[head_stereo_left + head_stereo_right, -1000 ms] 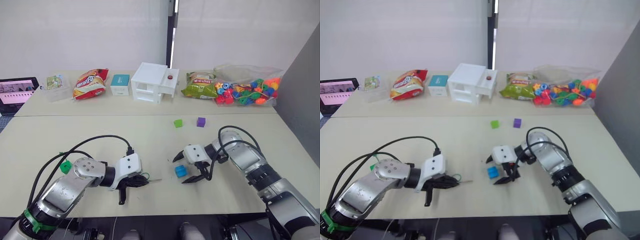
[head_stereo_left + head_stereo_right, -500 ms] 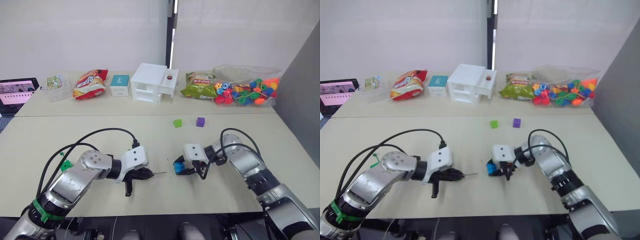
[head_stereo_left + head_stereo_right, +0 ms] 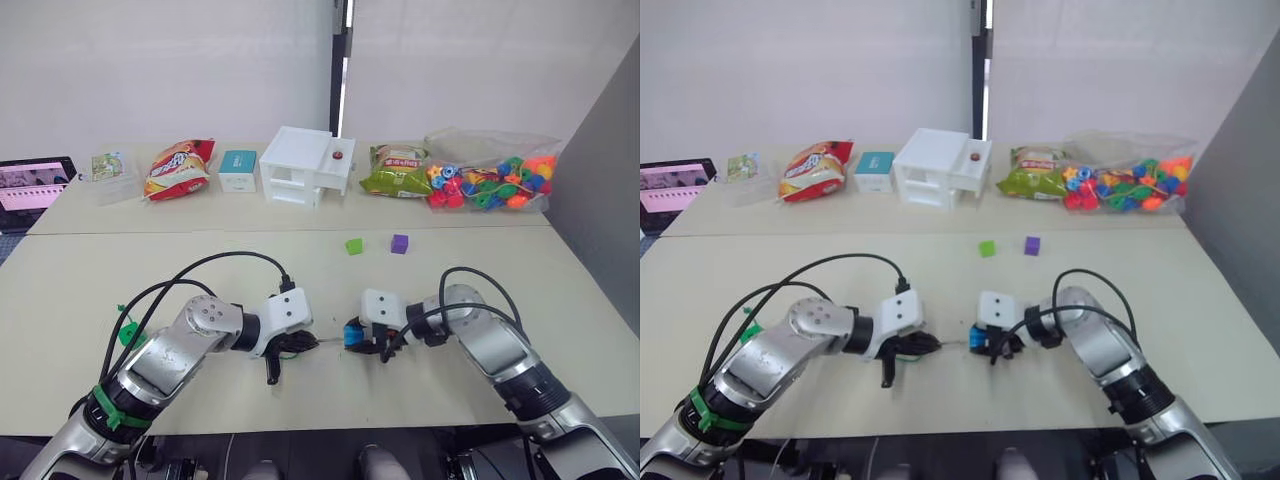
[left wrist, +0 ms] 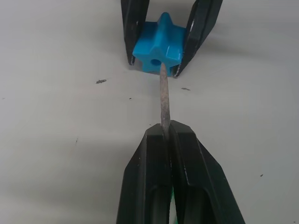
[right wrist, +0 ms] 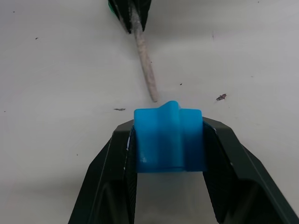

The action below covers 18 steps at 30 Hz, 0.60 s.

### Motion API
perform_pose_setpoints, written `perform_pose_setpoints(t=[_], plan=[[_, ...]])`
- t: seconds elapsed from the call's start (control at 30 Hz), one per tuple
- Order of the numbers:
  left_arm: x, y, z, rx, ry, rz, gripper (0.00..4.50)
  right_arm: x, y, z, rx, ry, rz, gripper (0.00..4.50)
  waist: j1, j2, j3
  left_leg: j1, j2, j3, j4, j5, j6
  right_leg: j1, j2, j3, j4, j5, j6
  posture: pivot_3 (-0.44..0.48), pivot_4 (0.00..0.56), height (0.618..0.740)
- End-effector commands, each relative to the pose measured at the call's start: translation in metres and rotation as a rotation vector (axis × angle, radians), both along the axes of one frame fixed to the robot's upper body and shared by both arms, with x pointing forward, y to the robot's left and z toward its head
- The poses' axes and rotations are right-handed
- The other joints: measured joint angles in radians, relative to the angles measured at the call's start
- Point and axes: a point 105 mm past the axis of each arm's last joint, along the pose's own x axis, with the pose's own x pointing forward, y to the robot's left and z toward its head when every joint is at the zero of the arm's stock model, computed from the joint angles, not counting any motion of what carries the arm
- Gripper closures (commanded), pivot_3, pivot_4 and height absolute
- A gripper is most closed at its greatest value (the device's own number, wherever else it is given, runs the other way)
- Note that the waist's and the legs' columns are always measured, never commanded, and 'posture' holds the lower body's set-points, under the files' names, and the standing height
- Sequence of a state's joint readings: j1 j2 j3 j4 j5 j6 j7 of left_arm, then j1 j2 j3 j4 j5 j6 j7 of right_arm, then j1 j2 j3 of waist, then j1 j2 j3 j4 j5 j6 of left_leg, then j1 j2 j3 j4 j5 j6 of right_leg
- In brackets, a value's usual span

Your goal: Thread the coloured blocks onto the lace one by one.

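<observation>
With the right gripper now clamped on the blue block and the left gripper pinching the lace, its tip had closed onto the block's hole, so threading could begin.

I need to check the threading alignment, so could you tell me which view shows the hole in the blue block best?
The left wrist view: the blue block faces it, hole visible, the lace tip at it. The right wrist view shows its back; the eye views show it small.
</observation>
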<state>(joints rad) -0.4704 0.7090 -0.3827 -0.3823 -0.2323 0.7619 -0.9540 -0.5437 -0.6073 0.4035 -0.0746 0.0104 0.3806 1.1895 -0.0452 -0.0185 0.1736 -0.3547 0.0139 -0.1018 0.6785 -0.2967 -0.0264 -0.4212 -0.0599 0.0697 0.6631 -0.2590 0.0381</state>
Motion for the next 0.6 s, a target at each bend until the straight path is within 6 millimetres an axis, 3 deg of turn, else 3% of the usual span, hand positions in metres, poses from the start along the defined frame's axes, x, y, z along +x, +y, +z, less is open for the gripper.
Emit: perform_pose_setpoints(t=[0.03, 0.6], plan=[[0.0038, -0.0058, 0.0101, -0.005, -0.048, -0.028, 4.5, -0.0096, 0.0024, -0.0055, -0.024, 0.028, 0.038, 3.12, 0.001, 0.0, 0.0, 0.0, 0.0, 0.0, 0.0, 0.0, 0.0, 0.0, 0.0, 0.0, 0.0, 0.0, 0.0, 0.0, 0.15, 0.74], [-0.0003, -0.0103, 0.0098, 0.04, -0.025, -0.085, 4.5, -0.0085, 0.0018, -0.0056, -0.051, 0.015, 0.036, 3.12, 0.0, 0.0, 0.0, 0.0, 0.0, 0.0, 0.0, 0.0, 0.0, 0.0, 0.0, 0.0, 0.0, 0.0, 0.0, 0.0, 0.15, 0.74]])
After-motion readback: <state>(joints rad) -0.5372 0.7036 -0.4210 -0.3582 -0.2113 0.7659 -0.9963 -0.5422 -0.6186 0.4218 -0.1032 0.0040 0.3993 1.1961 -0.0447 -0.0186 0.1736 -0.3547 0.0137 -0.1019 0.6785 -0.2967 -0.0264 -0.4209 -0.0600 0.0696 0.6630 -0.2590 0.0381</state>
